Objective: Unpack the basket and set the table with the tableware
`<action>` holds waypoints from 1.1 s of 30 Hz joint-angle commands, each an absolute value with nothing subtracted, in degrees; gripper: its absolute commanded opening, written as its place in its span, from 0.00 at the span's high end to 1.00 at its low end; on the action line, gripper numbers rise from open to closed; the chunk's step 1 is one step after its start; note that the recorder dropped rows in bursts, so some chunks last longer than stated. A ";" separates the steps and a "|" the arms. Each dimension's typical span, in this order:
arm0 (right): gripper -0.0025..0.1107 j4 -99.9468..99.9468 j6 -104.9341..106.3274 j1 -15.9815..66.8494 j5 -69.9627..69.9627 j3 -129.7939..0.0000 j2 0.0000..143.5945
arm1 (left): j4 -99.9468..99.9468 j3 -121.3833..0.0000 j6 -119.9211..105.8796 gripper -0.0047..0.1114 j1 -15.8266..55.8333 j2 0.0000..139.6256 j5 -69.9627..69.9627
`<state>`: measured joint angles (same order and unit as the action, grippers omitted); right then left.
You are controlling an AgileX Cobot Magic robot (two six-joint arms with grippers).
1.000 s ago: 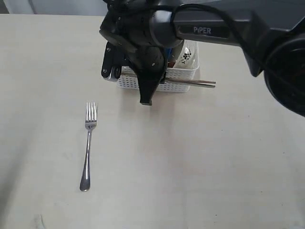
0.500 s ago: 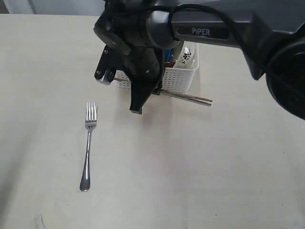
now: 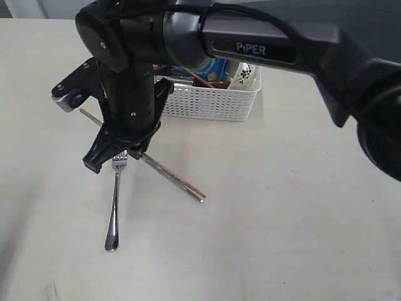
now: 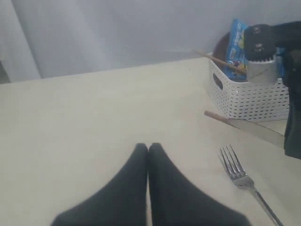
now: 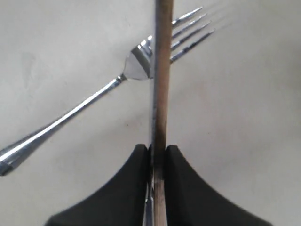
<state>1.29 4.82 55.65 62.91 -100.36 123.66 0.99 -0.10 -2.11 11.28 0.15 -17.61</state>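
**Knife [image 4: 256, 132] and chopstick [image 4: 214, 115] over the fork [image 3: 114, 207]**

Our left gripper [image 4: 148, 151] is pinched shut, empty. The fork lies on the table [image 3: 282, 219]; above its tines our right gripper [image 5: 159, 150] clamps knife and chopstick together. Rightward stands the basket [image 3: 213, 103].

The large pale cream tabletop [image 3: 301, 219] you worked over looked smooth and matt, with faint scuffs. The slim steel fork [image 3: 114, 207] was polished bright and threw sharp highlights along its handle. The white rectangular basket [image 3: 213, 103] read as moulded plastic, dull, with perforated lattice sides. Your right gripper [image 5: 157, 149] had matt black fingers [image 5: 127, 188]. The brown wooden chopstick [image 5: 162, 70] looked dry and unglossed, the flat steel knife [image 3: 172, 179] shiny. The blue chips bag [image 4: 236, 47] showed glossy film.
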 commanded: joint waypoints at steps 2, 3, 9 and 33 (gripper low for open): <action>0.98 0.00 -0.34 54.04 62.67 -100.82 123.09 | 1.27 0.00 -1.92 0.96 11.27 0.00 -17.15; 0.98 0.00 -1.36 53.41 63.45 -100.82 123.09 | 1.27 0.00 -1.92 0.96 11.27 0.00 -17.15; 0.98 0.00 -4.29 48.44 67.93 -99.58 123.09 | 1.27 0.00 -1.92 0.96 11.27 0.00 -17.15; 0.98 -0.71 -2.99 42.25 64.84 -88.48 130.03 | 1.27 0.00 -1.92 0.96 11.27 0.00 -17.15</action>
